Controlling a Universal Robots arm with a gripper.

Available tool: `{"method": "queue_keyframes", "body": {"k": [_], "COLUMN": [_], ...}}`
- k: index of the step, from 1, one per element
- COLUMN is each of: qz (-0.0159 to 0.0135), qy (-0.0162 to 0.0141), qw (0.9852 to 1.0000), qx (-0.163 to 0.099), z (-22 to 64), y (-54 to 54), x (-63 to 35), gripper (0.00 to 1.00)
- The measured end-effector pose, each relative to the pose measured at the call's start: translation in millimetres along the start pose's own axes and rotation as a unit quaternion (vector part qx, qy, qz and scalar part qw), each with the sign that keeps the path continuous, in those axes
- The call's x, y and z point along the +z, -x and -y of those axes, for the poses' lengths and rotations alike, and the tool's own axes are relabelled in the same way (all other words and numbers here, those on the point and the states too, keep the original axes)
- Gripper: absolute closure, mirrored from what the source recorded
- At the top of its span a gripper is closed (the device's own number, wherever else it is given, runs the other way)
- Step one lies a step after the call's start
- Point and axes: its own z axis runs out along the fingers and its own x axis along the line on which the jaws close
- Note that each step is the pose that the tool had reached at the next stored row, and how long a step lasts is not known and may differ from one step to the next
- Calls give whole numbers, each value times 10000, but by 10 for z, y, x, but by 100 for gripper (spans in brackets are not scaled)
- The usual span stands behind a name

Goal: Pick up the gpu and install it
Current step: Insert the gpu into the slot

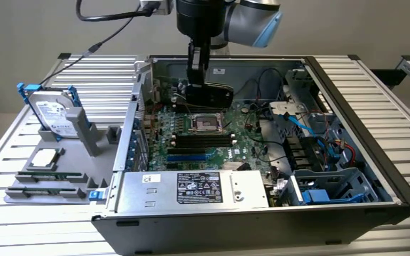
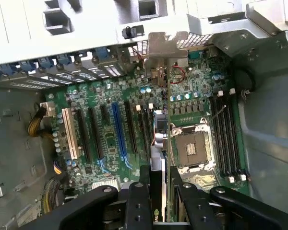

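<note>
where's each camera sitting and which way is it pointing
Exterior view: off the arm, raised beside the open computer case, looking down into it; the arm and its gripper holding the gpu show.
Wrist view: on the wrist, looking past the gripper at the motherboard; the gripper fingers show, clamped on the gpu's edge.
Shared: the gripper, the gpu, and the motherboard with its empty cpu socket.
</note>
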Motion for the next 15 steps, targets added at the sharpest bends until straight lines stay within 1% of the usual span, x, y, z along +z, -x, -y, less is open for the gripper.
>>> {"method": "queue_keyframes", "body": {"k": [3, 5, 7, 11, 13, 15], "qz": [-2, -4, -6, -9, -9, -10], "qy": [3, 6, 7, 11, 13, 13], "qw": [9997, 9990, 9980, 9956, 9947, 9943], "qx": [-260, -448, -624, -937, -1031, -1066], "z": [0, 0, 1, 1, 3, 7], "y": [0, 0, 0, 0, -9, -38], "x": [0, 0, 0, 1, 3, 6], "gripper": [73, 73, 73, 73, 73, 73]}}
